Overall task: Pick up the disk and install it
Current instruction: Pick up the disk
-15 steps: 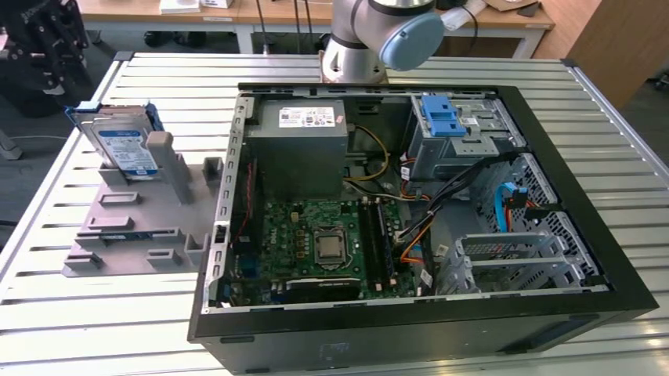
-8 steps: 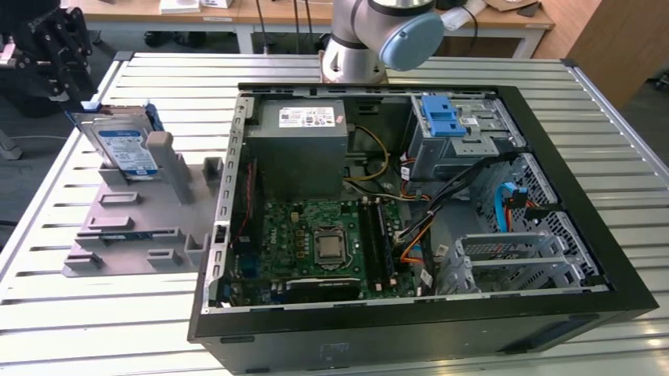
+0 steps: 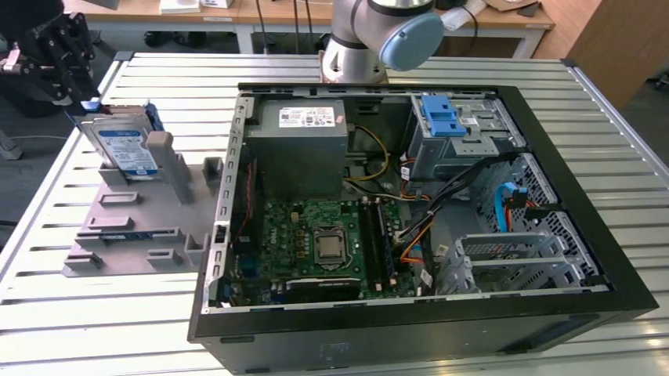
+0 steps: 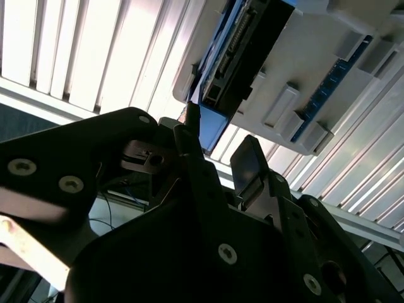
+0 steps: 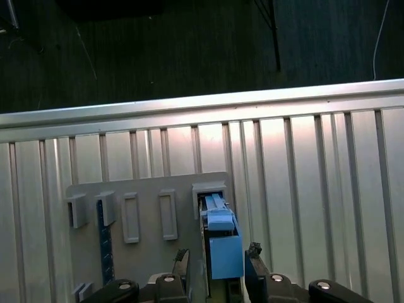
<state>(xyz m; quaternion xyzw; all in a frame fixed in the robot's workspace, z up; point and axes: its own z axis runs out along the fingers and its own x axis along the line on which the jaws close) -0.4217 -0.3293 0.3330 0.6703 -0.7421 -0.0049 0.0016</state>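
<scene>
The disk [image 3: 124, 149] stands on edge in a grey fixture [image 3: 136, 227] at the exterior view's left, its blue-and-white label facing out and a blue carrier bracket around it. My black gripper [image 3: 88, 99] hovers at the disk's upper far end. In the first wrist view the gripper [image 5: 218, 255] is open, one fingertip [image 5: 183, 257] on each side of the blue bracket [image 5: 222, 243], with a small gap showing. In the second wrist view the gripper [image 4: 218, 148] frames the bracket's blue end, with the dark edge of the disk [image 4: 243, 50] beyond it.
An open computer case [image 3: 585, 196] lies to the exterior view's right of the fixture, holding a grey power-supply box [image 3: 303, 133], a green motherboard [image 3: 324, 235] and a metal cage with a light-blue latch [image 3: 441, 117]. The slatted metal table [image 3: 63, 313] has an edge close behind the fixture.
</scene>
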